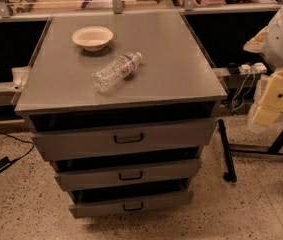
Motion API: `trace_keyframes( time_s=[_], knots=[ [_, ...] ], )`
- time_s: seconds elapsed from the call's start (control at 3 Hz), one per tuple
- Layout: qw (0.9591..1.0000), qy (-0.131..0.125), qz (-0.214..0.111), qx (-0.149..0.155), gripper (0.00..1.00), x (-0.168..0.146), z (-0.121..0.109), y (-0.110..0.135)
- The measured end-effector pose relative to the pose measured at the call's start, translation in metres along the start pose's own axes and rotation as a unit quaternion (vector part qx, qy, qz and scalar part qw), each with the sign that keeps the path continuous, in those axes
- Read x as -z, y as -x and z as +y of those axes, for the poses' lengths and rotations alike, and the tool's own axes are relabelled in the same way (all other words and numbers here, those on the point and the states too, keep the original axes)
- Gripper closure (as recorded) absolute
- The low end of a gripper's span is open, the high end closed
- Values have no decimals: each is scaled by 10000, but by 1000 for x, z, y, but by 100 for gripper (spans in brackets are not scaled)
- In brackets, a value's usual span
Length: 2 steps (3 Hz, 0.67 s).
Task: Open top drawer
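Note:
The top drawer (pixel 123 140) is the widest of three grey drawers in the front of a grey cabinet. It has a small black bail handle (pixel 128 138) at mid-front and a dark gap above its front. My arm's white and cream parts are at the right edge. My gripper (pixel 272 101) hangs there, right of the cabinet well above the height of the cabinet's top. It is well apart from the drawer and its handle.
A narrower middle drawer (pixel 128 174) and the smallest bottom drawer (pixel 131 204) lie below. A white bowl (pixel 92 37) and a lying plastic bottle (pixel 116 71) rest on the cabinet top (pixel 181 59). A black bar (pixel 226 151) and frame legs stand at the right. A cable and adapter (pixel 0 165) lie on the floor at the left.

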<state>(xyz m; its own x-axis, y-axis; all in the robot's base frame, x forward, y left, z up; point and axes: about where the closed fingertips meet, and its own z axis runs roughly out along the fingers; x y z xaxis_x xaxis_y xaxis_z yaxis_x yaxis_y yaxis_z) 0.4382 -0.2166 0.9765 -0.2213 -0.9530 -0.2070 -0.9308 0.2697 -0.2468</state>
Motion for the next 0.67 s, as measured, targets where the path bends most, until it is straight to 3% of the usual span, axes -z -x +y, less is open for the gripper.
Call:
trace_keyframes(
  time_s=[0.33,0.67],
  knots=[
    [10000,-45,-26,12,0,0,-1,1],
    [9999,-124,-49,104,0,-23,3,-3]
  ],
)
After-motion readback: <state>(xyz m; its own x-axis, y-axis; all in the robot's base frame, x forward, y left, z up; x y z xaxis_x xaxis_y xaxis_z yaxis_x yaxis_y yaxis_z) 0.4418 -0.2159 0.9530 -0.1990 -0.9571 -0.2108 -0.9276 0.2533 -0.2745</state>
